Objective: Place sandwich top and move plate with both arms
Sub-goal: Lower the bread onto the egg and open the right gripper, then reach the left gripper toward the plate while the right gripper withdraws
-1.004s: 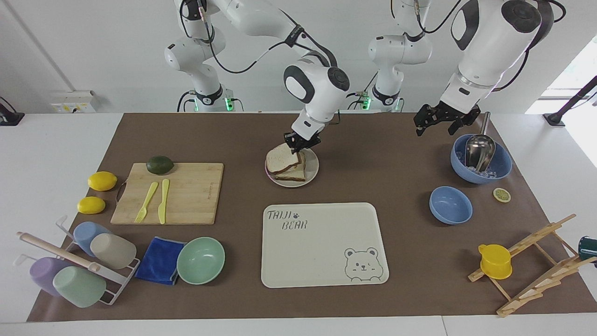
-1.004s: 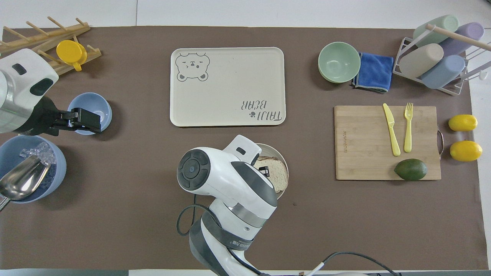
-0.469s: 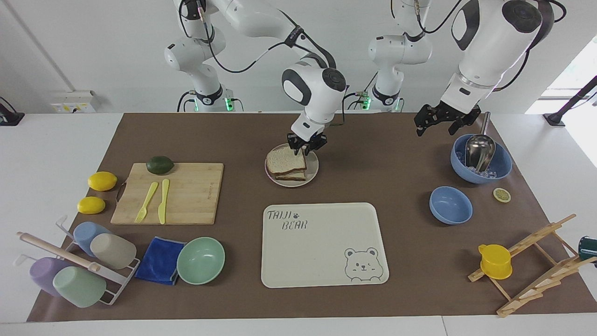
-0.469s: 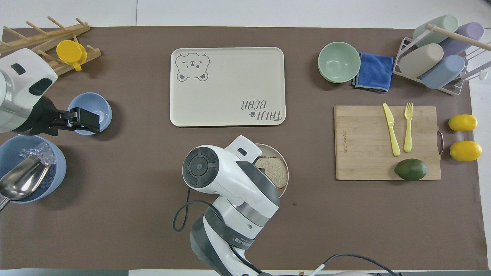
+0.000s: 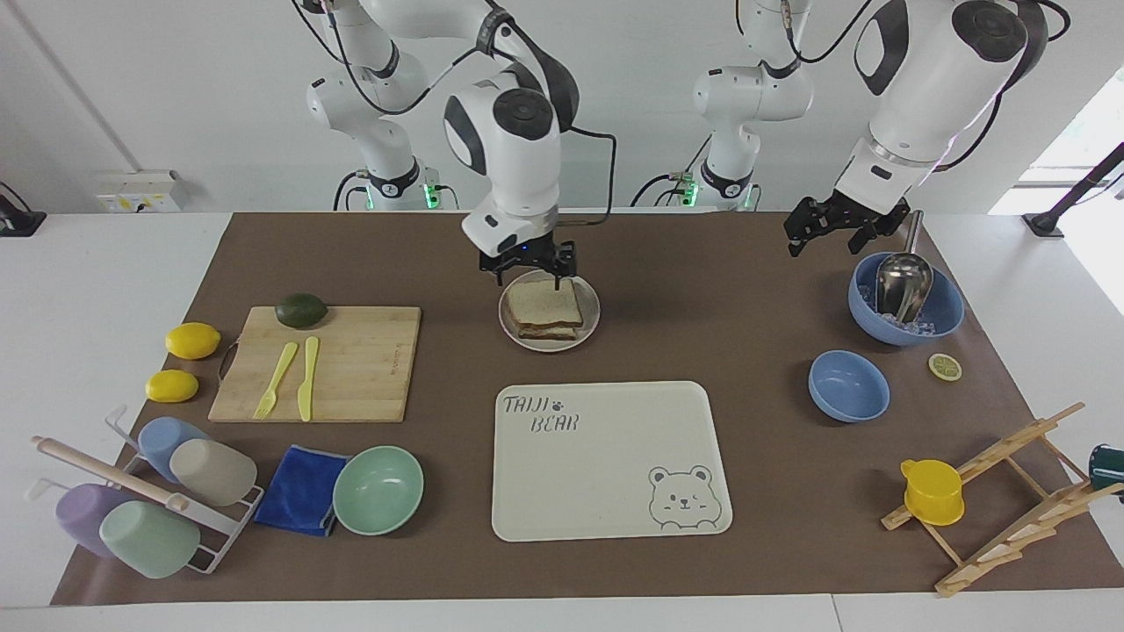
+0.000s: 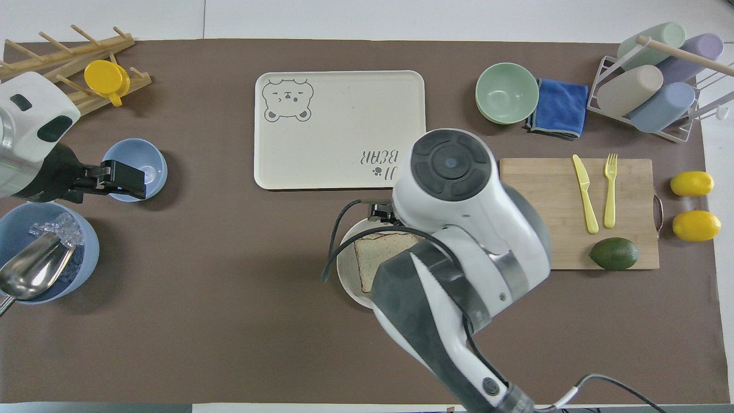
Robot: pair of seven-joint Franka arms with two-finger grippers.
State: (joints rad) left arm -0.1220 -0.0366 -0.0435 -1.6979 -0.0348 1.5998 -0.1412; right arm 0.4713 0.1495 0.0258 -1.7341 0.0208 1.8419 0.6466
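Since the earlier frame my right gripper (image 5: 527,263) has let go of the sandwich top (image 5: 544,304) and risen; in the facing view it is hanging with fingers spread just over the robot-side rim of the plate (image 5: 590,323), the slice lying flat on the stack on that plate. My left gripper (image 5: 834,230) is waiting, fingers spread, over the mat near the ice bowl (image 5: 947,309), well apart. In the overhead view the right arm is covering most of the plate (image 6: 346,274); the slice (image 6: 381,253) is showing beside it, so the right gripper is much the nearer, and the left is staying well away from the plate.
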